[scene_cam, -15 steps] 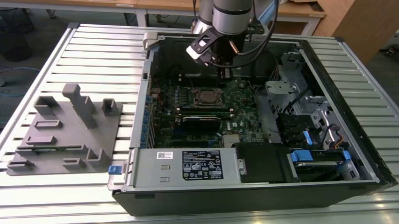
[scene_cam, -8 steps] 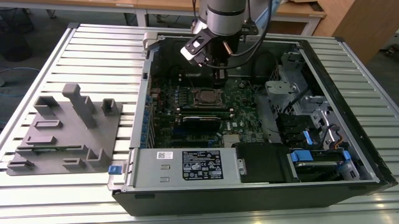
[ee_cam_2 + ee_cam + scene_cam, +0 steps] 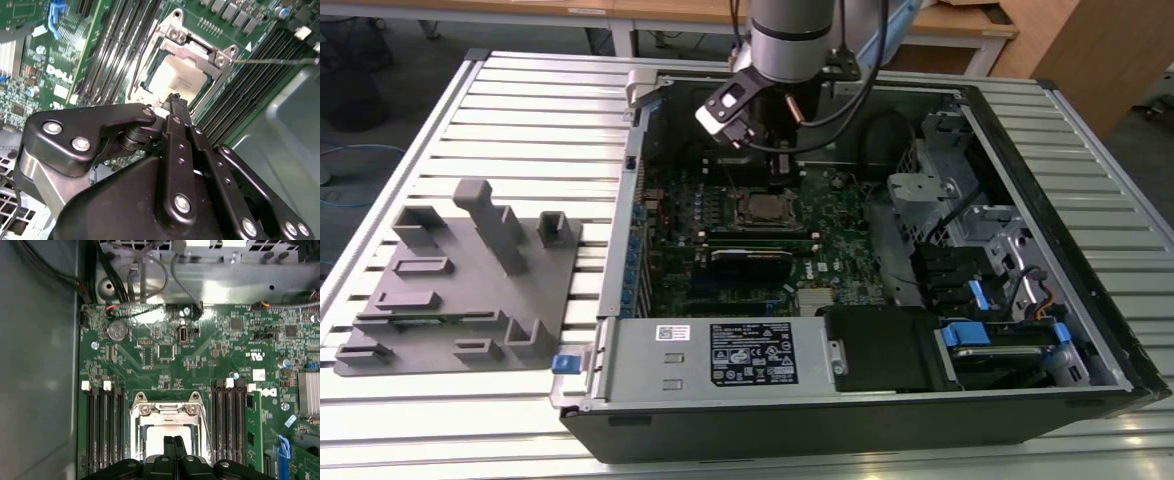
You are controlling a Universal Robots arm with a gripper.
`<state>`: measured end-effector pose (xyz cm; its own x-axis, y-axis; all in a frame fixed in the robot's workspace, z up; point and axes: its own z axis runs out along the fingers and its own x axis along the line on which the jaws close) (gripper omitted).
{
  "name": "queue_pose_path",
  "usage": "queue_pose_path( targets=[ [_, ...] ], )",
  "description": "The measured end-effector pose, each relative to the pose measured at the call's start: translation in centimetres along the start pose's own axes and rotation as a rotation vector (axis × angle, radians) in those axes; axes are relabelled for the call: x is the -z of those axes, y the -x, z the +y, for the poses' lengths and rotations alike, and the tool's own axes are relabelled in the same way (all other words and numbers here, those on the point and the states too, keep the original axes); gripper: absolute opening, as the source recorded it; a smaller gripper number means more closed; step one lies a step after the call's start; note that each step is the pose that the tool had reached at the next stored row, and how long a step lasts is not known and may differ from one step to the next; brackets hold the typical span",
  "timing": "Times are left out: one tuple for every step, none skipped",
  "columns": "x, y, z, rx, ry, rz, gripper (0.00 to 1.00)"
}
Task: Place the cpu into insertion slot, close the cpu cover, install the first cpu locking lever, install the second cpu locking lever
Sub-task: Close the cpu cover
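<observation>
The cpu [image 3: 176, 75], a pale silvery square, sits in the insertion slot [image 3: 759, 208] on the green board. Over it the cpu cover [image 3: 167, 410] lies flat, its metal frame ringing the chip [image 3: 157, 432]. One thin locking lever [image 3: 137, 62] runs along the socket's side. Another lever [image 3: 277, 61] sticks out away from the socket over the memory slots. My gripper [image 3: 173, 441] hangs just above the chip with its fingers pressed together and nothing between them. The exterior view shows the gripper [image 3: 781, 170] right behind the socket, inside the case.
The open computer case [image 3: 1067, 130] lies on a slatted table. Memory slots [image 3: 102, 430] flank the socket on both sides. A power supply [image 3: 720, 355] and drive bays with blue tabs [image 3: 967, 335] fill the near end. A grey fixture block [image 3: 454, 280] stands at the exterior view's left.
</observation>
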<state>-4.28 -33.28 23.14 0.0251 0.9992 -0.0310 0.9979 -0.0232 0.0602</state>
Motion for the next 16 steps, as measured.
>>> queue_pose_path(
  targets=[
    [-0.08, 0.0, -0.15, -0.001, 0.0, -0.0006, 0.11],
    [-0.15, 0.0, -0.29, -0.001, 0.0, -0.0013, 0.11],
    [-0.22, 0.01, -0.42, -0.001, 0.0, -0.0019, 0.11],
    [-0.29, 0.01, -0.52, -0.002, 0.0, -0.0024, 0.11],
    [-0.33, 0.01, -0.56, -0.002, 0.0, -0.0031, 0.11],
    [-0.33, 0.01, -0.55, -0.002, -0.0001, -0.0036, 0.11],
    [-0.33, 0.02, -0.56, -0.002, -0.0001, -0.004, 0.11],
    [-0.34, 0.01, -0.55, -0.002, 0.0, -0.0041, 0.11],
    [-0.34, 0.01, -0.56, -0.002, 0.0001, -0.0041, 0.11],
    [-0.34, 0.01, -0.56, -0.002, 0.0001, -0.0043, 0.11],
    [-0.34, 0.01, -0.56, -0.002, 0.0001, -0.0043, 0.11],
    [-0.34, 0.01, -0.56, 0.0, 0.0001, -0.0043, 0.11],
    [-0.34, 0.01, -0.56, 0.004, 0.0002, -0.004, 0.11],
    [-0.35, 0.01, -0.55, 0.013, 0.0006, -0.0035, 0.11],
    [-0.35, 0.01, -0.55, 0.027, 0.001, -0.0026, 0.11],
    [-0.36, 0.01, -0.56, 0.044, 0.0016, -0.0016, 0.11]
  ],
)
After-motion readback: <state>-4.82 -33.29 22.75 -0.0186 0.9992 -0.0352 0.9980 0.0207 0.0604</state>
